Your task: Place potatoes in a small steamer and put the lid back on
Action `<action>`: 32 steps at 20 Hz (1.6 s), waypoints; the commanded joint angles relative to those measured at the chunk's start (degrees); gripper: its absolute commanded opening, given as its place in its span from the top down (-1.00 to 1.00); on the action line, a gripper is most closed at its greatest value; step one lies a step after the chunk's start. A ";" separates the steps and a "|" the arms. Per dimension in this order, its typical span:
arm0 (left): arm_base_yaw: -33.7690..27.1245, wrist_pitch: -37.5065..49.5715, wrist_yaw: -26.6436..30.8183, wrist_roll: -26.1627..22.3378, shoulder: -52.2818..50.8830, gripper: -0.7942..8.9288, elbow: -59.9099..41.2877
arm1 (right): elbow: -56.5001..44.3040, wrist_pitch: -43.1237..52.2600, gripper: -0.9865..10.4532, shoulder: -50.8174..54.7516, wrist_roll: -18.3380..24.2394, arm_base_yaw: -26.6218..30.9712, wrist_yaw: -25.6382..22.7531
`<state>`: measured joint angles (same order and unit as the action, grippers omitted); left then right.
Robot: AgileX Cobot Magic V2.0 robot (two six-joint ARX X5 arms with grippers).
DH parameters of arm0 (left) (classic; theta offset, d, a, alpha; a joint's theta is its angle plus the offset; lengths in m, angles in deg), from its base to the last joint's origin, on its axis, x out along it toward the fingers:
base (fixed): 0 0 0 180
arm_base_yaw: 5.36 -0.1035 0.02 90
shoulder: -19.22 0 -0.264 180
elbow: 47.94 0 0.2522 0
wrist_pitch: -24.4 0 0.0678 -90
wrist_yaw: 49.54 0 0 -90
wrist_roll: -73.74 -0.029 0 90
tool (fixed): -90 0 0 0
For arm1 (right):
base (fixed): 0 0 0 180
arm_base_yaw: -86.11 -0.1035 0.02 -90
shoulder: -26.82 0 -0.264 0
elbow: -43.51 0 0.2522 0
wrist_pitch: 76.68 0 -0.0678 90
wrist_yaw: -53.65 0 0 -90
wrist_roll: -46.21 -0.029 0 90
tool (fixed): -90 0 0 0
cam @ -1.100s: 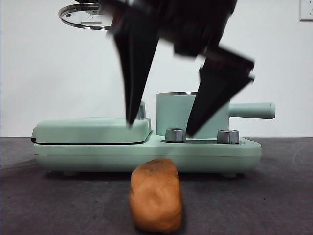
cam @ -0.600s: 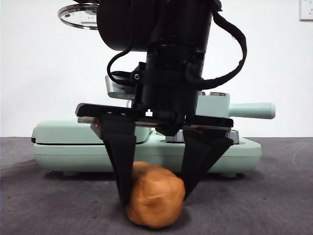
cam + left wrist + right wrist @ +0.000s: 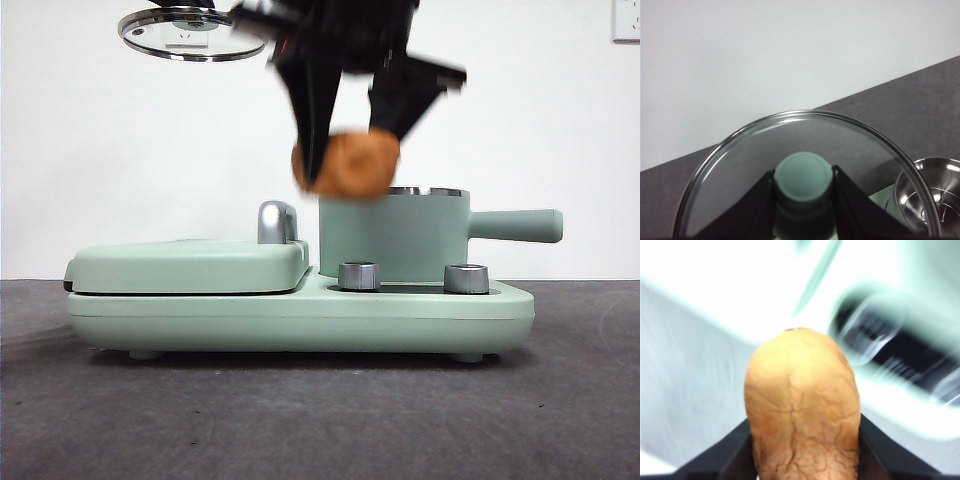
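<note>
Carrying the potato [image 3: 352,164], clamped between the right gripper [image 3: 350,150] jaws, in front of the steamer [image 3: 393,236] at about rim height. Best to centre over the steamer mouth, lower until inside, then release gently. Lid [image 3: 192,32] held high and well clear by the left gripper [image 3: 803,210], jaws clamped on its knob. Dark matte table [image 3: 320,420] below the steamer, plain white wall behind
</note>
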<state>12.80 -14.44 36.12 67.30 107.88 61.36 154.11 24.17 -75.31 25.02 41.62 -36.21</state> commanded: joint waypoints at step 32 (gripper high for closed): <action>0.28 0.57 -0.04 3.32 2.97 0.81 1.55 | 29.29 -6.19 0.20 -18.16 11.61 19.19 2.80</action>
<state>12.82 -15.42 36.10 70.21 110.66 61.36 181.52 17.29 -94.00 35.95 61.03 -33.31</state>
